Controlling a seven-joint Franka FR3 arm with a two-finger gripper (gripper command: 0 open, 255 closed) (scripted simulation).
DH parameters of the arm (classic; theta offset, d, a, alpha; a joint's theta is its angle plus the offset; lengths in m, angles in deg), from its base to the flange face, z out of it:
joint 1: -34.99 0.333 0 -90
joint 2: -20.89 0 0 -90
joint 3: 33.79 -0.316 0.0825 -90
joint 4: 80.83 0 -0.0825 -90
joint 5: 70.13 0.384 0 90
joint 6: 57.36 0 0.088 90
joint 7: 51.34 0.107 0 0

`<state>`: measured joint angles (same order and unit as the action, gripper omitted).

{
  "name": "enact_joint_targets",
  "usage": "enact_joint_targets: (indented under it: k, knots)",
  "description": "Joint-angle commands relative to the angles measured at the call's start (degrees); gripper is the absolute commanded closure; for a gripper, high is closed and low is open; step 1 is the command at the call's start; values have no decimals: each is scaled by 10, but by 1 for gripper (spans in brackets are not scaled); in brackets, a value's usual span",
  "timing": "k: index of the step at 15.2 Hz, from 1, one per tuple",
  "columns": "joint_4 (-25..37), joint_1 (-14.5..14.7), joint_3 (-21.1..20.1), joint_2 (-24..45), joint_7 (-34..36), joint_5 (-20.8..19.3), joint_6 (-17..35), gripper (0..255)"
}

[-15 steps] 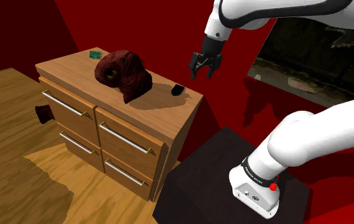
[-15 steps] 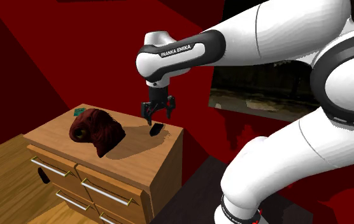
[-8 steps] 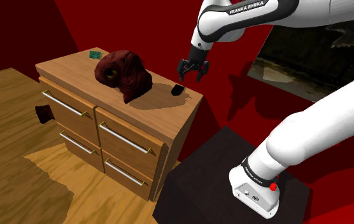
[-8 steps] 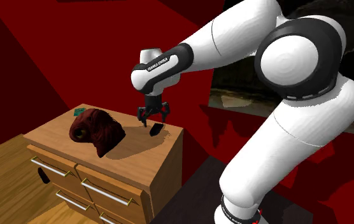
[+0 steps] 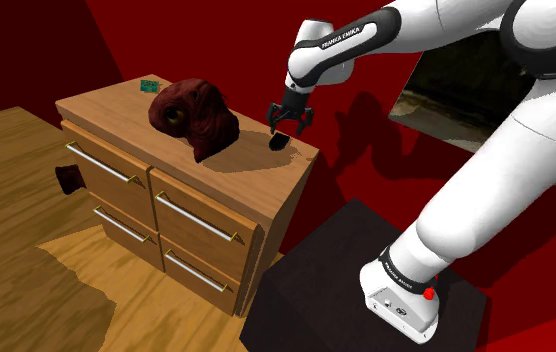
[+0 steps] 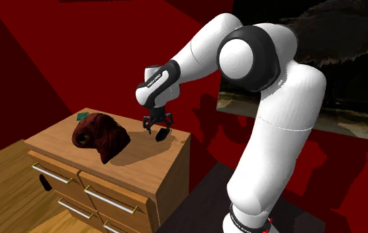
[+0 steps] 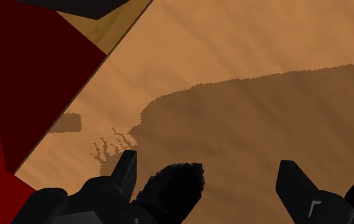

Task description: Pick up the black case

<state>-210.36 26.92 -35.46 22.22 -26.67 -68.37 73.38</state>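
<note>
gripper [image 5: 288,127] spread open over black case [image 5: 279,141] nr dresser [image 5: 106,103] top's edge; off-centre closing could knock it off.

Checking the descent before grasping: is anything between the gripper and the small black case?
Nothing visible. The open black gripper hangs just above the small black case on the wooden dresser; the dark red lumpy figure stands well aside.
</note>
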Motion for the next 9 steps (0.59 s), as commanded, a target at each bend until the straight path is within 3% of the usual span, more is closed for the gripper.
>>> enact_joint_targets:
  k: [1,7,9]
  knots:
    - [24,-5,5,44,21,-6,22,0]
    - [104,-15,27,164,77,-14,66,0]
    - [108,-15,29,176,79,-13,74,0]
